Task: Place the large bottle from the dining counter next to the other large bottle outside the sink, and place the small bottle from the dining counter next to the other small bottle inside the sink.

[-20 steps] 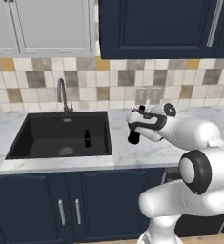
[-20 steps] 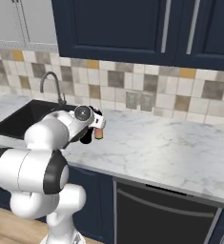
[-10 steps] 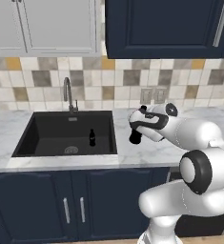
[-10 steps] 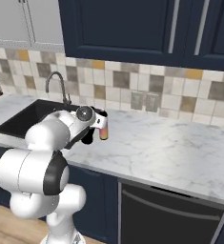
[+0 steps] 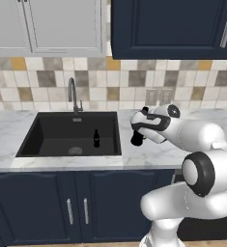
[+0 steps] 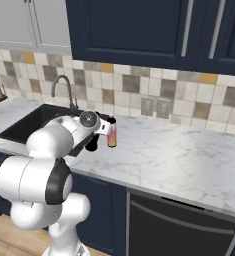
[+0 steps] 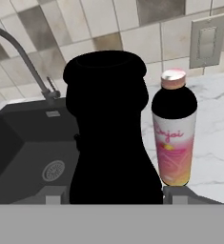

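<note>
Left base view: gripper over the marble worktop just right of the sink, clamped on the large bottle, black and upright, its base at or just above the marble. Down in the basin, the other small bottle, standing near the right wall. Curved faucet behind the basin.

Right base view: the other large bottle, pinkish with a pale top, upright on the worktop just beside the hand, hidden by the arm in the left view.

Hand view: black silhouette of the held bottle between the two fingertips, jaws spread to its width. Pink bottle just to its right, close but apart. Sink drain at left, tiled backsplash behind.
</note>
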Controlling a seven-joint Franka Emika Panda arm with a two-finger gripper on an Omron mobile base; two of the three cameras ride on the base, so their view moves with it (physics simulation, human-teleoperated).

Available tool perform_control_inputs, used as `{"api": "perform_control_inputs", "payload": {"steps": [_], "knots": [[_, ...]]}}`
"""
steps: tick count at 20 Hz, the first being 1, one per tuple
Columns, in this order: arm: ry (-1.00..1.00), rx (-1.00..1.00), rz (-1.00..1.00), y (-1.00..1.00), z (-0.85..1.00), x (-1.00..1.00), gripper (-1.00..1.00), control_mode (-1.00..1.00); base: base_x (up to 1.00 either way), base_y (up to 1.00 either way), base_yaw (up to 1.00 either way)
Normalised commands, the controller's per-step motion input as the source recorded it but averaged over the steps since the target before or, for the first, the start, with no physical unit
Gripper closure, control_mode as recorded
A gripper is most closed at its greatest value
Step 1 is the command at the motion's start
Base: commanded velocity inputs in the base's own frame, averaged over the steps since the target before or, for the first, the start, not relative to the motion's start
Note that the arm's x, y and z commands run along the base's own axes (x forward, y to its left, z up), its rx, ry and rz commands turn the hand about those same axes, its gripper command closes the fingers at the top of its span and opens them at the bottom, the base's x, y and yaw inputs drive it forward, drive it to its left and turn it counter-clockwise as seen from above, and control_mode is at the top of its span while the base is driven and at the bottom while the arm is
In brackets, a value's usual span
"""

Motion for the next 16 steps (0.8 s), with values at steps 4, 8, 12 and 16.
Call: {"api": "perform_control_inputs", "payload": {"steps": [4,8,12,16], "knots": [[0.00,0.00,0.00,0.00,0.00,0.00,1.00,1.00,0.00,0.00,0.00],[0.00,0.00,0.00,0.00,0.00,0.00,1.00,1.00,0.00,0.00,0.00],[0.00,-0.01,0.00,0.00,-0.05,0.00,1.00,-1.00,0.00,0.00,0.00],[0.00,-0.04,0.00,0.00,-0.15,0.04,1.00,-1.00,0.00,0.00,0.00]]}}
